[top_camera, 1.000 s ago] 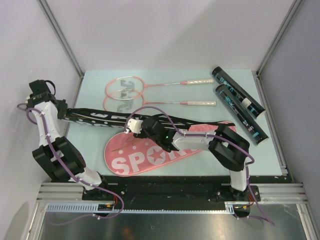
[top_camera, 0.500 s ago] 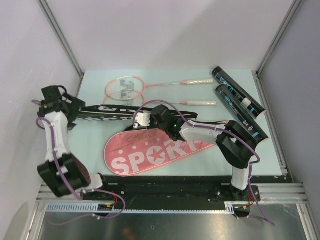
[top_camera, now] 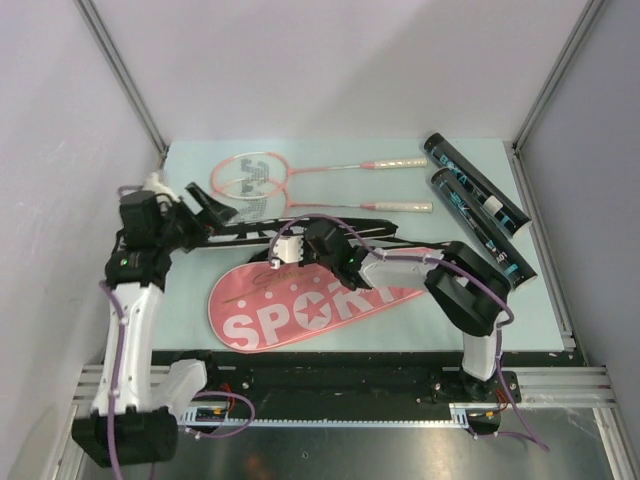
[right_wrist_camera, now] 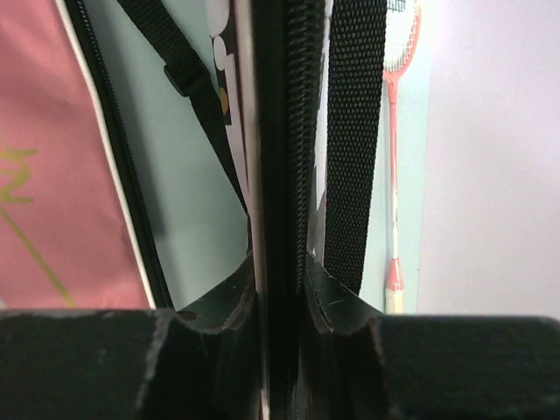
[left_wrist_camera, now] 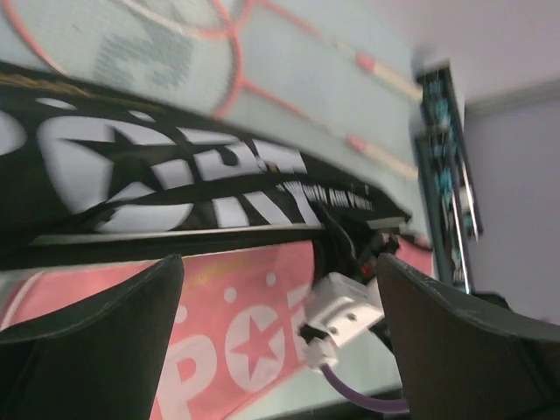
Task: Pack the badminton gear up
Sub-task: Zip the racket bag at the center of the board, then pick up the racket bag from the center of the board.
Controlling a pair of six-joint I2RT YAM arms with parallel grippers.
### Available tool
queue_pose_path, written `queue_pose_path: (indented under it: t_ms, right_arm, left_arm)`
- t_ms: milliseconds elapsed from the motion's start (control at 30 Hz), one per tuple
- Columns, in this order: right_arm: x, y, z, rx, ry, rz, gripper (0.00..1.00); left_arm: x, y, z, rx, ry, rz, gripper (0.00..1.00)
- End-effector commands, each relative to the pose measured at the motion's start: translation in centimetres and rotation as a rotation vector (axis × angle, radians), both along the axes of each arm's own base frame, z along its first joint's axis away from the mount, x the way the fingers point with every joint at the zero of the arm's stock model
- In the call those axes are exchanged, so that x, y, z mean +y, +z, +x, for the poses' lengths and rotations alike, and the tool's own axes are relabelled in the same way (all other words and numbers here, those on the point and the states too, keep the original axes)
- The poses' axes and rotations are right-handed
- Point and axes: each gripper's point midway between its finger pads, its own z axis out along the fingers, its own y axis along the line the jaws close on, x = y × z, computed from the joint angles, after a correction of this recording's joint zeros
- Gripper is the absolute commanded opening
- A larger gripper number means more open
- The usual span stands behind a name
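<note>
Bag-opening step: the right tool (right_wrist_camera: 280, 280) pinches the zip edge (right_wrist_camera: 280, 131) of the bag (top_camera: 300, 310), the left tool (left_wrist_camera: 278, 267) stands open at the bag's left end, rackets (top_camera: 250, 185) lie behind the bag and tubes (top_camera: 480, 205) to its right; next, probably spread the mouth for a racket.

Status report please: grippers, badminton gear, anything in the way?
Left gripper open, by the black bag's left end. Right gripper shut on its zipper edge. Rackets and tubes on the table, unpacked. Black bag lies between arms and rackets.
</note>
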Motion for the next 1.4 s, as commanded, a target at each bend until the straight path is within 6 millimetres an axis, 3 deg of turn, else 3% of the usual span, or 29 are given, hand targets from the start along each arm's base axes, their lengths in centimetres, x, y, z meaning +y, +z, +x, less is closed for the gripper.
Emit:
queue_pose_path:
  t_ms: [0,33,67,133,167,200,233,267,333,367,400,433,467,500,567,600,633,667,700,733,800,833,900,967,1033,1100,1200,1367]
  right_arm:
    - [0.1,2.0,2.8,-0.213,-0.115,0.045,0.24]
    - [0.1,1.9,3.3,-0.231,-0.133,0.060,0.27]
    - [0.0,1.9,3.3,-0.237,-0.141,0.051,0.42]
    - [-0.9,1.4,2.7,-0.206,-0.186,0.021,0.57]
    - [-1.0,2.2,1.8,-0.156,-0.224,0.086,0.68]
    - [-1.5,2.7,1.1,-0.118,-0.259,0.115,0.72]
    - [-2.9,1.6,0.0,-0.039,-0.298,0.073,0.73]
    - [-3.6,3.2,-1.2,0.042,-0.374,0.198,0.76]
    - [-5.5,2.4,-4.1,0.164,-0.443,0.168,0.99]
    - [-6.1,3.9,-5.5,0.196,-0.465,0.215,1.00]
    - [-6.9,2.9,-7.8,0.282,-0.512,0.206,1.00]
    - [-7.5,2.9,-8.9,0.329,-0.543,0.219,1.00]
    - [-8.3,3.1,-9.8,0.384,-0.580,0.249,1.00]
    - [-10.2,2.1,-11.0,0.491,-0.728,0.298,1.00]
    - [-12.9,0.9,-11.6,0.615,-0.904,0.392,1.00]
    - [-17.2,0.3,-10.6,0.676,-1.132,0.532,1.00]
    - [-18.6,0.1,-10.4,0.729,-1.219,0.629,1.00]
    - [-19.1,-0.2,-10.9,0.847,-1.254,0.726,0.99]
    - [-19.7,0.1,-11.0,0.888,-1.232,0.884,1.00]
    - [-21.4,0.3,-10.1,0.922,-1.318,1.074,1.00]
    - [-22.0,1.3,-9.5,0.974,-1.306,1.308,1.00]
    - [-24.0,0.5,-10.2,0.987,-1.362,1.431,1.00]
    - [-25.5,0.4,-10.2,0.976,-1.387,1.548,0.99]
    - [-26.9,-1.1,-10.9,1.020,-1.452,1.662,0.98]
    - [-27.2,-1.8,-10.8,1.063,-1.438,1.731,0.97]
    - [-28.0,-4.0,-11.2,1.103,-1.487,1.813,0.95]
    - [-28.3,-5.2,-10.9,1.086,-1.450,1.907,0.94]
    - [-29.4,-7.0,-10.9,1.014,-1.513,2.003,0.84]
  left_arm:
    - [-5.0,-1.4,0.2,-0.002,-0.268,-0.016,0.95]
    - [-6.2,-1.4,0.1,-0.008,-0.311,-0.008,0.95]
    - [-6.5,-1.4,0.2,-0.005,-0.321,-0.010,0.95]
    - [-7.4,-1.9,0.6,0.014,-0.350,-0.023,0.95]
    - [-7.8,-2.0,0.8,0.020,-0.358,-0.025,0.95]
    - [-8.0,-2.3,1.3,0.028,-0.361,-0.018,0.95]
    - [-8.5,-2.5,1.4,0.030,-0.377,-0.013,0.96]
    - [-8.8,-2.6,1.8,0.033,-0.382,-0.008,0.96]
    - [-10.1,-3.8,2.6,0.065,-0.420,0.002,0.97]
    - [-10.7,-3.8,3.1,0.067,-0.436,0.011,0.97]
    - [-12.0,-4.2,3.0,0.078,-0.475,0.017,0.97]
    - [-12.8,-5.9,3.7,0.129,-0.498,0.019,0.96]
    - [-13.6,-5.9,4.2,0.125,-0.516,0.022,0.96]
    - [-14.9,-6.6,4.1,0.138,-0.550,0.029,0.96]
    - [-16.4,-8.1,5.0,0.170,-0.572,0.041,0.96]
    - [-17.9,-8.4,4.6,0.175,-0.613,0.039,0.96]
    - [-19.0,-9.4,4.5,0.200,-0.646,0.031,0.96]
    - [-20.0,-9.2,4.7,0.183,-0.669,0.032,0.95]
    - [-21.6,-9.3,3.9,0.181,-0.713,0.036,0.94]
    - [-22.5,-9.6,3.5,0.185,-0.737,0.036,0.94]
    - [-24.5,-10.0,2.7,0.185,-0.786,0.034,0.92]
    - [-25.1,-10.2,2.5,0.186,-0.799,0.030,0.91]
    - [-26.2,-10.9,2.1,0.199,-0.824,0.019,0.90]
    - [-26.7,-11.3,2.1,0.207,-0.832,0.010,0.91]
    - [-26.9,-12.2,2.4,0.230,-0.832,0.008,0.93]
    - [-27.0,-12.7,3.0,0.239,-0.817,0.018,1.00]
    - [-27.6,-13.1,3.8,0.248,-0.817,0.017,1.00]
    - [-28.8,-13.1,4.5,0.235,-0.845,0.028,0.98]
